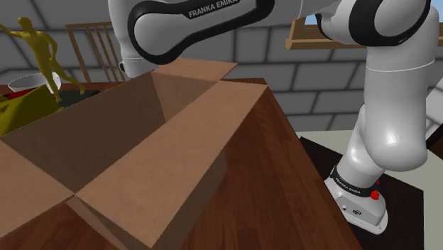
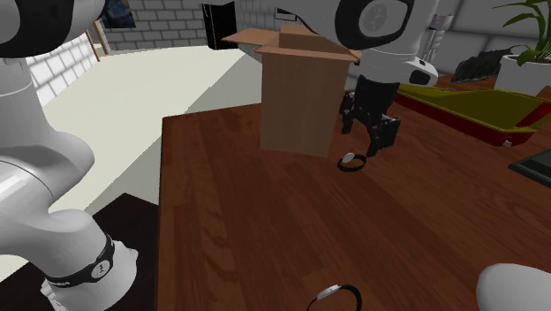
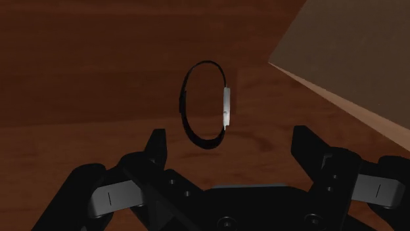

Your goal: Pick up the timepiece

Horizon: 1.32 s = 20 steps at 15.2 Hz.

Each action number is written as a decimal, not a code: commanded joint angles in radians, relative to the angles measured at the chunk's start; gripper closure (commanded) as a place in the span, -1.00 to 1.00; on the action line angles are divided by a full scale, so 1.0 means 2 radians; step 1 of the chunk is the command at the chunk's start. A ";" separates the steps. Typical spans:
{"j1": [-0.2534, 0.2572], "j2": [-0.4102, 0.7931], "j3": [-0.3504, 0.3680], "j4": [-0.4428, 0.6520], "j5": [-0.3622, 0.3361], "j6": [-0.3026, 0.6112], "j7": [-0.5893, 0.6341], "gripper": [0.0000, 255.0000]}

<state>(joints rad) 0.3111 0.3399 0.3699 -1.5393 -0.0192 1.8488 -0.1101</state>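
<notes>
A wristwatch (image 3: 207,105) with a thin black band and a pale face lies flat on the brown wooden table (image 2: 247,212). In the second exterior view the same watch (image 2: 353,161) rests just beside a tall cardboard box (image 2: 300,88). My black gripper (image 2: 366,140) hovers a little above it, close to the box. In the wrist view the gripper (image 3: 230,141) is open, its fingers (image 3: 156,143) standing wide apart. The watch lies just beyond the fingertips and touches neither of them.
A second black wristwatch (image 2: 334,296) lies near the table's front edge. The open box (image 1: 128,142) hides much of the table in the shoulder view. A yellow-green tray (image 2: 459,106) and a potted plant (image 2: 521,40) stand behind; a yellow figurine (image 1: 42,50) stands far left.
</notes>
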 commanded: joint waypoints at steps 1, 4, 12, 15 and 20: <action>0.001 0.006 0.000 -0.014 -0.001 0.011 -0.001 -1.00; 0.000 0.008 -0.001 -0.009 -0.001 0.008 -0.003 1.00; 0.001 0.005 0.000 -0.014 -0.001 0.011 -0.001 1.00; 0.001 0.003 0.001 0.002 0.000 -0.008 0.000 1.00; 0.003 0.000 0.002 0.033 0.001 -0.040 0.002 1.00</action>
<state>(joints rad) 0.3157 0.3421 0.3727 -1.4829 -0.0184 1.7784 -0.1076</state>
